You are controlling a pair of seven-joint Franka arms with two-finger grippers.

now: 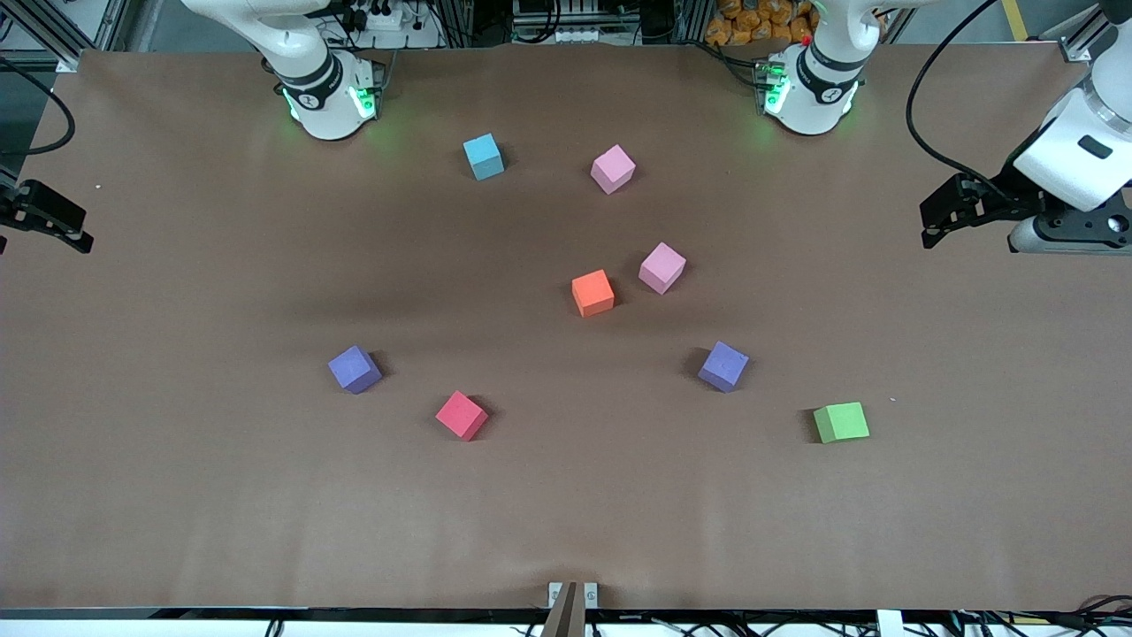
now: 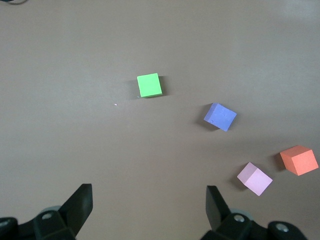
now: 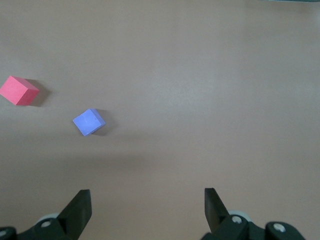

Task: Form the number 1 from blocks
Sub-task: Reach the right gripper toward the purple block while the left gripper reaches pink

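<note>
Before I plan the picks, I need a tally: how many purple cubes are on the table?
2. One purple cube lies toward the right arm's end, beside the red cube; the other purple cube lies toward the left arm's end, beside the green cube. None looks hidden.

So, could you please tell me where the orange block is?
In the front view, the orange block lies mid-table, beside a pink block and nearer the camera than it.

We list eight blocks on the counter [image 1: 177, 495], all lying apart.

- Farthest: block one [image 1: 483, 157], with block two [image 1: 613, 168] beside it toward the left arm's end.
- Middle: block three [image 1: 592, 293], with block four [image 1: 662, 267] near it.
- Nearest, running toward the left arm's end: block five [image 1: 355, 369], block six [image 1: 462, 415], block seven [image 1: 723, 366], block eight [image 1: 840, 422].

The left hand [image 2: 150, 200] and the right hand [image 3: 147, 200] each hang over their own end of the counter.
</note>
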